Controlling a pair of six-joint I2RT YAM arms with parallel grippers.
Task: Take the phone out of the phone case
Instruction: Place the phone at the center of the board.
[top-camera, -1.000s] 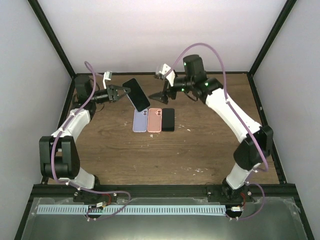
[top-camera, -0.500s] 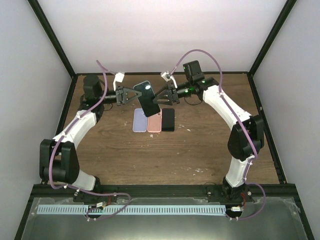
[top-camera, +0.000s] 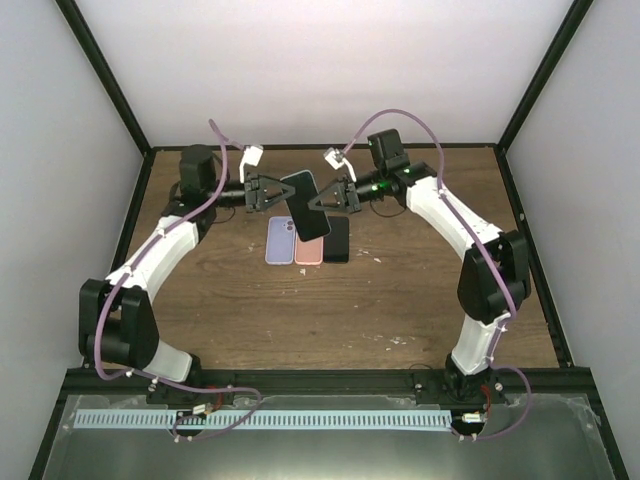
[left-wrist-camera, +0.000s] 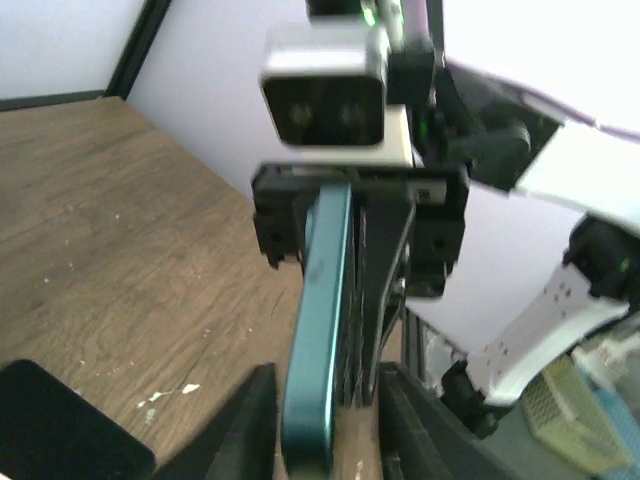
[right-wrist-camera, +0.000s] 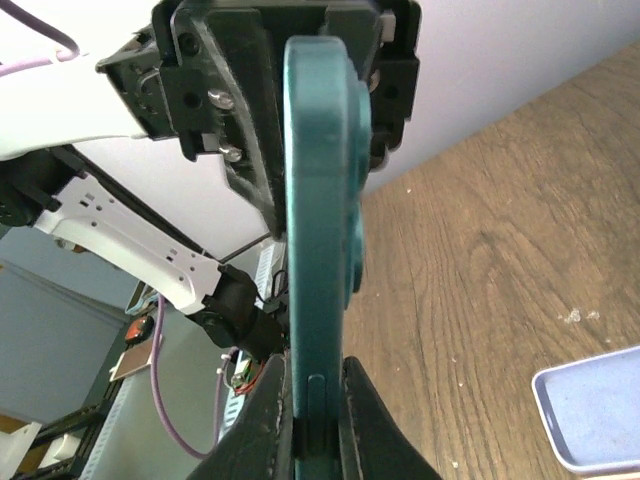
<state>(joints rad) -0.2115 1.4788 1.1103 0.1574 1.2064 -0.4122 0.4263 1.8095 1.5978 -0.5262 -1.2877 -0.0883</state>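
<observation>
The wooden table (top-camera: 420, 300) is carrying the left arm (top-camera: 150, 250) and the right arm (top-camera: 462, 228), both arching inward to meet over its far half. Between them the phone (top-camera: 305, 203) in its teal case (right-wrist-camera: 318, 200) is hanging tilted in the air, clear of the wood. The right gripper (top-camera: 322, 200) is clamping one end, its fingers (right-wrist-camera: 262, 440) closed tight on either side. The left gripper (top-camera: 280, 192) is facing it from the other end, its fingers (left-wrist-camera: 245, 430) flanking the case, though whether they are pressing or standing just off it I cannot tell. Directly below, three flat things are lying side by side in a row — a lavender case (top-camera: 280, 241), a pink case (top-camera: 310, 241) and a black slab (top-camera: 337, 239) — their far ends partly covered from above by phone and grippers.
</observation>
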